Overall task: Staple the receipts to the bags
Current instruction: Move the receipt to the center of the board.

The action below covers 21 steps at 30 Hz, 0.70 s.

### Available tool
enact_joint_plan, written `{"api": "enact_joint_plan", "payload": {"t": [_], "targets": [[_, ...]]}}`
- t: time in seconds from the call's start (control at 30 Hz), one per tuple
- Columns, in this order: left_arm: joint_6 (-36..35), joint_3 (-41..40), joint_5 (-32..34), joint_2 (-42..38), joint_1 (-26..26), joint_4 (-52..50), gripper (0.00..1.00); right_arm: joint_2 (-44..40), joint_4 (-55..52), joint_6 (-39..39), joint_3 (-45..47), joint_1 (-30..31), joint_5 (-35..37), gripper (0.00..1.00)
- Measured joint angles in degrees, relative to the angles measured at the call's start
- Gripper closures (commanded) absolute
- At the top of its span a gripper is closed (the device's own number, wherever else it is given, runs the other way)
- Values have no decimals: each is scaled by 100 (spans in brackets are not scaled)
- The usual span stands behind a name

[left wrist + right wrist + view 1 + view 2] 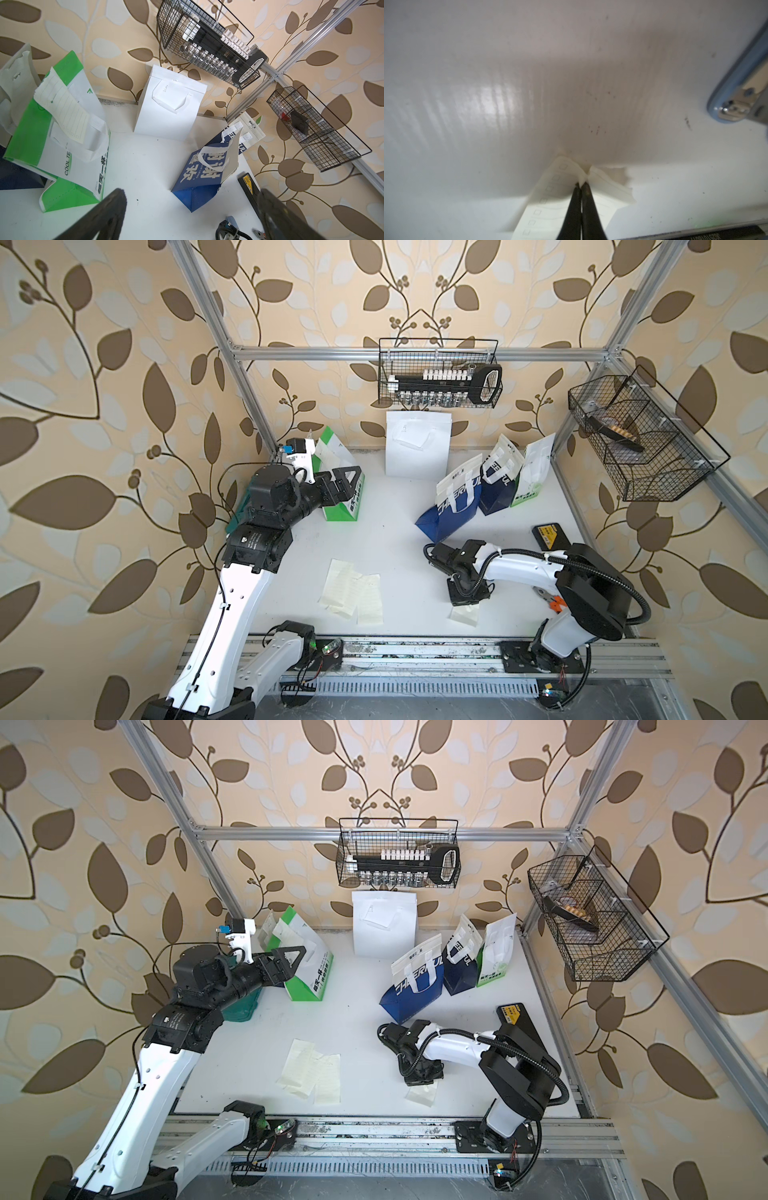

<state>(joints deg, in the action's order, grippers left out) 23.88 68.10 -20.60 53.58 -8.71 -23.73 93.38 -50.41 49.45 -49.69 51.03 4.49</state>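
My right gripper (582,184) points down at the table and is shut on a pinched-up fold of one cream receipt (550,207), which also shows as the receipt (464,615). Several more receipts (352,593) lie loose at the front left of the table. My left gripper (191,192) hangs open and empty beside a green-and-white bag (341,499). A receipt (64,114) hangs on that bag's front. A white bag (417,448) leans on the back wall. A blue bag (452,506), a navy bag (498,485) and another green-and-white bag (536,472) stand at the right. The light-blue stapler (741,83) lies close to my right gripper.
Two wire baskets hang on the frame, one at the back (438,373) and one at the right (640,439). A black case (550,537) lies by the right edge. A teal case (237,512) sits behind my left arm. Orange-handled pliers (555,602) lie by my right arm.
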Motion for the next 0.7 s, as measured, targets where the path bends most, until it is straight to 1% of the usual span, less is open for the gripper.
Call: {"api": "enact_joint_plan", "payload": {"t": [0.13,0.2,0.3,0.4,0.43,0.47,0.57,0.63,0.7], "targets": [[-17,0,0,0,0,-52,1,-352,330,-280,256,216,225,100],[-28,0,-2,2,0,-55,1,-487,789,-531,354,313,208,100],[-37,0,-2,4,0,-52,1,-457,1600,-881,350,387,66,100],[-39,0,0,4,0,-52,1,-315,2096,-1174,188,476,-52,100],[-39,0,0,4,0,-52,1,-297,2173,-1239,120,492,-76,97],[-39,0,0,4,0,-55,1,-295,2227,-1322,15,509,-96,90],[-39,0,0,4,0,-52,1,-396,2280,-1502,-291,518,-103,68],[-39,0,0,4,0,-52,1,-614,2240,-1635,-385,485,-129,60],[-42,0,-2,4,0,-52,1,-894,2184,-1788,-396,323,-326,55]]}}
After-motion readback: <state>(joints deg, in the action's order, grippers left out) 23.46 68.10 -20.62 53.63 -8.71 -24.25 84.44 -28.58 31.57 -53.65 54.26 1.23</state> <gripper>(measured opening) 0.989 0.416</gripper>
